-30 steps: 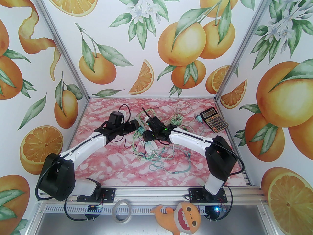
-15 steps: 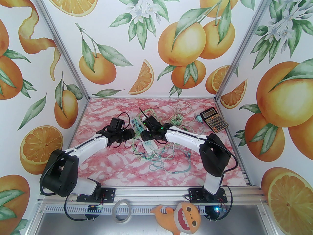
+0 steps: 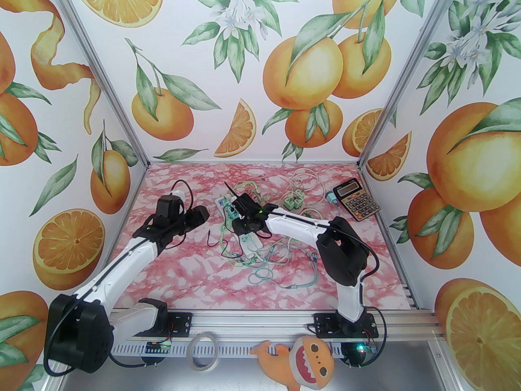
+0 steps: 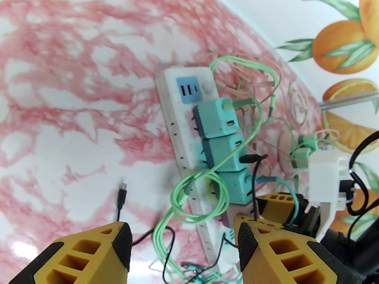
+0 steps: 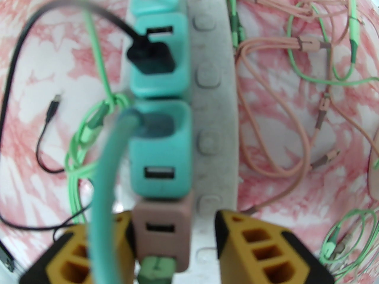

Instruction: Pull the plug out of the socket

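Note:
The socket is a white power strip [image 4: 177, 123] [image 5: 210, 99] lying on the pink marbled table [image 3: 183, 271]. Three teal cube plugs [image 4: 216, 120] sit in it in a row, then a pinkish-brown plug [image 5: 161, 235]. My right gripper [image 5: 174, 232] [image 3: 240, 224] straddles the brown plug. Its left finger touches the plug's side, and its right finger [image 5: 228, 235] stands a gap away over the strip. My left gripper [image 4: 183, 244] [image 3: 203, 214] hangs open to the left of the strip, holding nothing.
Green, pink and black cables [image 3: 264, 263] tangle around the strip. A loose black cable end [image 4: 121, 194] lies to its left. Loose green plugs [image 3: 295, 200] and a calculator [image 3: 357, 199] sit at the back right. A tape roll [image 3: 203, 350] and a plush toy [image 3: 305, 361] hang at the near rail.
My left arm has drawn back to the left, away from the strip. My right gripper has shifted left along the strip and its jaws have narrowed around the brown plug.

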